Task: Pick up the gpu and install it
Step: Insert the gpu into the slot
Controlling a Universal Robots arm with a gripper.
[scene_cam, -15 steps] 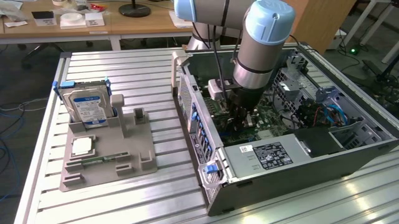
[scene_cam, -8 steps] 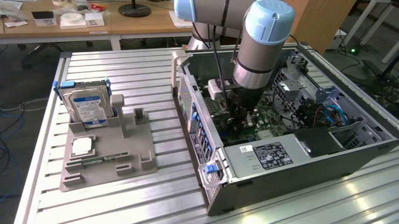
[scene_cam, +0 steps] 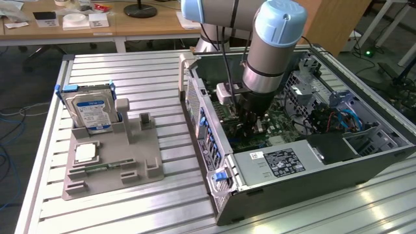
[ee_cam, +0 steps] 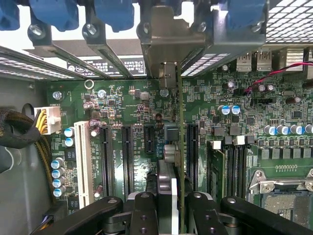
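Inside the case [scene_cam: 364, 161], your tool [ee_cam: 174, 196] grips the gpu [ee_cam: 179, 147] edge-on, upright over the motherboard [ee_cam: 274, 98] slots, bracket [ee_cam: 168, 34] at the case's rear wall.

Even, bright indoor light falls on the ribbed metal worktop [scene_cam: 130, 204], which throws soft white glare near the front corner of the open computer case [scene_cam: 299, 161]. Inside the case the arm [scene_cam: 270, 53] casts shade over the motherboard [scene_cam: 273, 122]. In the wrist view the motherboard [ee_cam: 234, 127] is sharply lit, while the bright gap above the slot brackets [ee_cam: 98, 44] is blown out white; the claw [ee_cam: 173, 215] is dark and soft.
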